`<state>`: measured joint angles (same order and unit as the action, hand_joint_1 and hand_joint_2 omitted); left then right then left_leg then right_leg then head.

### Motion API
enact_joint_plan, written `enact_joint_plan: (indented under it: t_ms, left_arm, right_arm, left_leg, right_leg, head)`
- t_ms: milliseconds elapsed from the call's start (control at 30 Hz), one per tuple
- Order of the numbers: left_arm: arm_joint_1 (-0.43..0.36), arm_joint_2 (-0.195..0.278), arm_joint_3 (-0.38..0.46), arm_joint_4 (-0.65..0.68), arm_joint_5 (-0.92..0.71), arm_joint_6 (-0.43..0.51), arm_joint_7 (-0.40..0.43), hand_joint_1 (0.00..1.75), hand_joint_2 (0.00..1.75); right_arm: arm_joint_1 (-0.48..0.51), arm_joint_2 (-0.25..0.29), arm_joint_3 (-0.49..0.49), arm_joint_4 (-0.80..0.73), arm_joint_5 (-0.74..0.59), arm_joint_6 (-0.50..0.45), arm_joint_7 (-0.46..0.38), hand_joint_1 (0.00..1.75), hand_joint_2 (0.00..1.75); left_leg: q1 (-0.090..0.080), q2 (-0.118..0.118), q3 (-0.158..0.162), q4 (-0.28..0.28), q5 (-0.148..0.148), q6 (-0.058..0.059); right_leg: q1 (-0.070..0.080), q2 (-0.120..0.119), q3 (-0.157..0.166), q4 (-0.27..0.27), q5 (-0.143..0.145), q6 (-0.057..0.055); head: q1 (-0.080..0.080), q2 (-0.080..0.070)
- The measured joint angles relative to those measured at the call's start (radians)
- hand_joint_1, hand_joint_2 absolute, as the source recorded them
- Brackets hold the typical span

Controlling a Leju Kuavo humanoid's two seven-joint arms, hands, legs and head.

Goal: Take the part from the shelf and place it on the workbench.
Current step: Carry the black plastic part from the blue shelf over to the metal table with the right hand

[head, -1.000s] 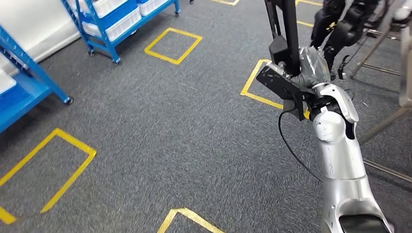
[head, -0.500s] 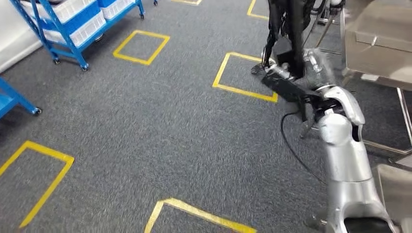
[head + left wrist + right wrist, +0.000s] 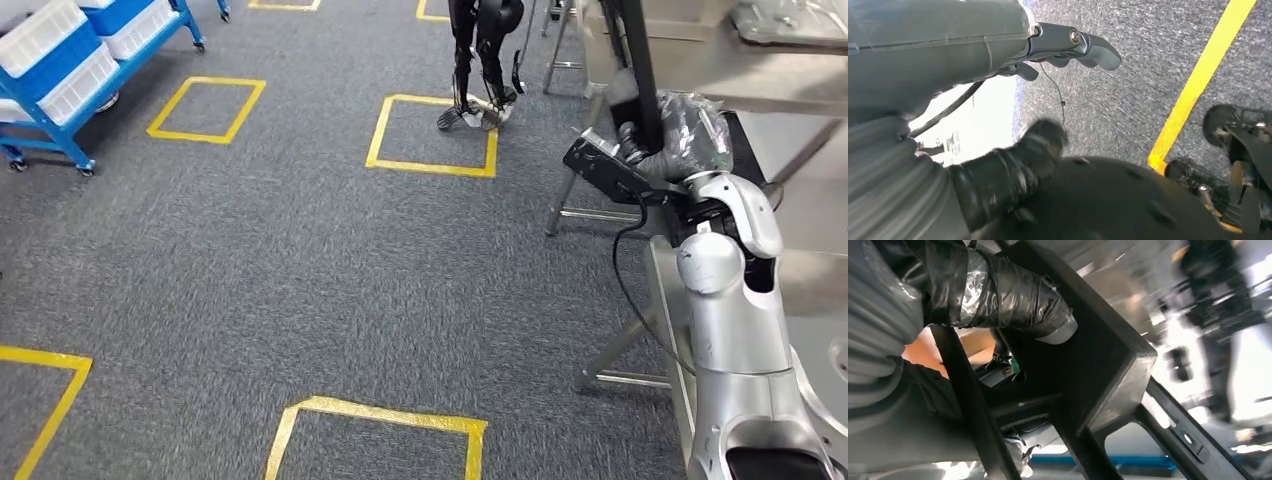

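The robot's right hand (image 3: pixel 668 140), wrapped in glossy dark film, is gripping a long black frame-shaped part (image 3: pixel 638 70) made of flat bars, holding it upright in front of the silver right arm (image 3: pixel 730 330). In the right wrist view the taped thumb (image 3: pixel 1013 295) is pressing across a broad black block of the part (image 3: pixel 1088 375), with thinner black bars running off it, so the hand is clamped around it. The part is sitting in that hand, above the floor and just beside the near edge of the grey metal workbench (image 3: pixel 700 70), not resting on it. A black cable (image 3: pixel 625 290) is looping down from the wrist.

The left hand (image 3: pixel 1063 47) is hanging over the grey carpet (image 3: pixel 1128 95) beside a yellow tape line (image 3: pixel 1198 85); its dark fingers are curling inward with nothing in them.

On the carpeted floor (image 3: pixel 300 260), yellow taped squares (image 3: pixel 432 135) are marking out bays. A blue wheeled shelf with white bins (image 3: pixel 60 70) is standing at the floor's far left corner. A dark legged machine (image 3: pixel 482 50) is standing at the far edge of one taped square, near the workbench's thin metal legs (image 3: pixel 570 190).
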<state>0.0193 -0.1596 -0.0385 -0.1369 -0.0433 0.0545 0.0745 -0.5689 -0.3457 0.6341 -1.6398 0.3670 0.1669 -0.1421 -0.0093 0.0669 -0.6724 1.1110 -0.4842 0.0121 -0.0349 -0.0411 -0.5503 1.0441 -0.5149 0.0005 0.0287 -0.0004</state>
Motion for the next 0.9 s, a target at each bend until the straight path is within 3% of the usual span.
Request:
enact_joint_plan:
  t_ms: [33, 100, 133, 167, 200, 267, 333, 367, 433, 500, 533, 600, 633, 667, 700, 767, 833, 900]
  left_arm:
    - [0.002, 0.000, 0.000, 0.000, 0.000, 0.001, 0.001, 0.00, 1.75]
    - [0.004, 0.000, 0.000, 0.000, 0.000, 0.003, 0.002, 0.00, 1.75]
    - [0.005, 0.000, 0.000, 0.000, 0.001, 0.004, 0.004, 0.00, 1.75]
    - [0.005, -0.001, -0.001, 0.000, 0.001, 0.007, 0.005, 0.00, 1.75]
    - [0.005, -0.001, -0.001, 0.000, 0.001, 0.008, 0.006, 0.00, 1.75]
    - [0.007, -0.001, -0.004, 0.000, 0.001, 0.012, 0.008, 0.00, 1.75]
    - [0.008, -0.001, -0.006, 0.002, 0.002, 0.018, 0.009, 0.00, 1.75]
    - [0.007, -0.001, -0.007, 0.002, 0.004, 0.022, 0.009, 0.00, 1.75]
    - [0.001, -0.004, -0.010, 0.003, 0.007, 0.032, 0.008, 0.00, 1.75]
    - [-0.003, -0.008, -0.014, 0.003, 0.010, 0.038, 0.008, 0.00, 1.75]
    - [-0.002, -0.011, -0.016, 0.003, 0.010, 0.039, 0.008, 0.00, 1.75]
    - [0.002, -0.014, -0.019, 0.003, 0.011, 0.042, 0.008, 0.00, 1.75]
    - [0.003, -0.016, -0.020, 0.004, 0.011, 0.043, 0.008, 0.00, 1.75]
    - [0.004, -0.018, -0.021, 0.004, 0.011, 0.043, 0.009, 0.00, 1.75]
    - [0.003, -0.019, -0.023, 0.004, 0.012, 0.044, 0.010, 0.00, 1.75]
    - [0.003, -0.020, -0.024, 0.004, 0.017, 0.046, 0.014, 0.00, 1.75]
    - [0.003, -0.021, -0.028, 0.005, 0.024, 0.049, 0.016, 0.00, 1.75]
    - [0.002, -0.021, -0.032, 0.006, 0.029, 0.049, 0.017, 0.00, 1.75]
  right_arm:
    - [-0.003, 0.003, 0.000, 0.000, 0.009, -0.003, 0.003, 1.75, 1.75]
    - [-0.005, 0.009, 0.000, 0.000, 0.038, -0.011, 0.011, 1.75, 1.75]
    - [-0.006, 0.013, 0.000, 0.000, 0.065, -0.018, 0.020, 1.75, 1.75]
    - [-0.007, 0.017, 0.001, 0.001, 0.097, -0.026, 0.032, 1.75, 1.75]
    - [-0.010, 0.022, 0.001, 0.001, 0.127, -0.035, 0.044, 1.75, 1.75]
    - [-0.019, 0.035, 0.004, 0.001, 0.170, -0.049, 0.060, 1.75, 1.75]
    - [-0.030, 0.048, 0.011, 0.003, 0.203, -0.064, 0.074, 1.75, 1.75]
    - [-0.034, 0.053, 0.017, 0.004, 0.232, -0.077, 0.086, 1.75, 1.75]
    - [-0.043, 0.063, 0.028, 0.006, 0.326, -0.117, 0.117, 1.75, 1.75]
    - [-0.060, 0.068, 0.035, 0.006, 0.414, -0.155, 0.144, 1.75, 1.75]
    - [-0.070, 0.069, 0.040, 0.006, 0.435, -0.165, 0.150, 1.75, 1.75]
    - [-0.084, 0.071, 0.052, 0.006, 0.464, -0.175, 0.159, 1.75, 1.75]
    - [-0.086, 0.072, 0.059, 0.007, 0.491, -0.180, 0.169, 1.75, 1.75]
    - [-0.088, 0.073, 0.064, 0.007, 0.533, -0.187, 0.183, 1.75, 1.75]
    - [-0.094, 0.074, 0.068, 0.008, 0.585, -0.195, 0.198, 1.75, 1.75]
    - [-0.120, 0.075, 0.076, 0.008, 0.688, -0.202, 0.226, 1.75, 1.75]
    - [-0.158, 0.076, 0.087, 0.009, 0.737, -0.195, 0.237, 1.75, 1.75]
    - [-0.192, 0.079, 0.099, 0.014, 0.742, -0.179, 0.238, 1.75, 1.75]
  left_leg:
    - [0.002, -0.032, -0.018, 0.054, -0.046, -0.004]
    - [0.002, -0.058, -0.053, 0.174, -0.114, -0.001]
    - [0.002, -0.061, -0.057, 0.205, -0.120, 0.003]
    - [0.000, -0.064, -0.044, 0.200, -0.107, 0.010]
    - [-0.002, -0.070, -0.013, 0.157, -0.079, 0.018]
    - [-0.010, -0.106, 0.071, 0.022, -0.026, 0.038]
    - [-0.016, -0.138, 0.120, -0.066, -0.008, 0.049]
    - [-0.017, -0.139, 0.127, -0.079, -0.007, 0.052]
    - [-0.017, -0.119, 0.135, -0.109, 0.012, 0.057]
    - [-0.013, -0.094, 0.143, -0.143, 0.031, 0.061]
    - [-0.012, -0.081, 0.144, -0.150, 0.035, 0.061]
    - [-0.011, -0.055, 0.139, -0.149, 0.036, 0.062]
    - [-0.010, -0.042, 0.136, -0.145, 0.034, 0.060]
    - [-0.008, -0.031, 0.132, -0.139, 0.032, 0.058]
    - [-0.005, -0.022, 0.126, -0.130, 0.029, 0.053]
    - [-0.002, -0.005, 0.113, -0.104, 0.016, 0.039]
    - [-0.006, 0.008, 0.102, -0.078, 0.003, 0.025]
    - [-0.008, 0.023, 0.099, -0.070, -0.001, 0.017]
  right_leg:
    - [0.002, 0.011, -0.008, 0.000, 0.009, -0.007]
    - [0.010, 0.037, -0.026, 0.002, 0.025, -0.014]
    - [0.015, 0.050, -0.036, 0.004, 0.031, -0.016]
    - [0.019, 0.063, -0.043, 0.006, 0.036, -0.017]
    - [0.021, 0.076, -0.049, 0.007, 0.040, -0.018]
    - [0.022, 0.099, -0.055, 0.009, 0.045, -0.016]
    - [0.016, 0.119, -0.059, 0.007, 0.054, -0.008]
    - [0.012, 0.129, -0.061, 0.002, 0.061, -0.001]
    - [0.006, 0.135, -0.065, -0.008, 0.070, 0.010]
    - [0.009, 0.098, -0.083, 0.023, 0.043, 0.014]
    - [0.010, 0.074, -0.105, 0.071, 0.014, 0.017]
    - [0.007, 0.053, -0.162, 0.196, -0.043, 0.029]
    - [0.003, 0.049, -0.180, 0.237, -0.052, 0.035]
    - [-0.001, 0.045, -0.181, 0.242, -0.043, 0.042]
    - [-0.006, 0.038, -0.162, 0.207, -0.017, 0.049]
    - [-0.010, 0.004, -0.099, 0.085, 0.033, 0.060]
    - [-0.007, -0.015, -0.073, 0.025, 0.049, 0.050]
    - [-0.003, -0.001, -0.081, 0.029, 0.051, 0.028]
  head:
    - [0.000, 0.000]
    - [0.000, 0.000]
    - [0.000, 0.000]
    - [0.000, 0.000]
    - [0.000, 0.000]
    - [0.000, 0.000]
    - [0.000, 0.000]
    - [0.000, 0.000]
    - [0.000, 0.000]
    - [0.000, 0.000]
    - [0.001, 0.000]
    - [0.001, 0.000]
    - [0.001, 0.000]
    - [0.001, 0.000]
    - [0.001, 0.000]
    - [0.001, 0.000]
    - [0.001, 0.000]
    - [0.000, 0.000]
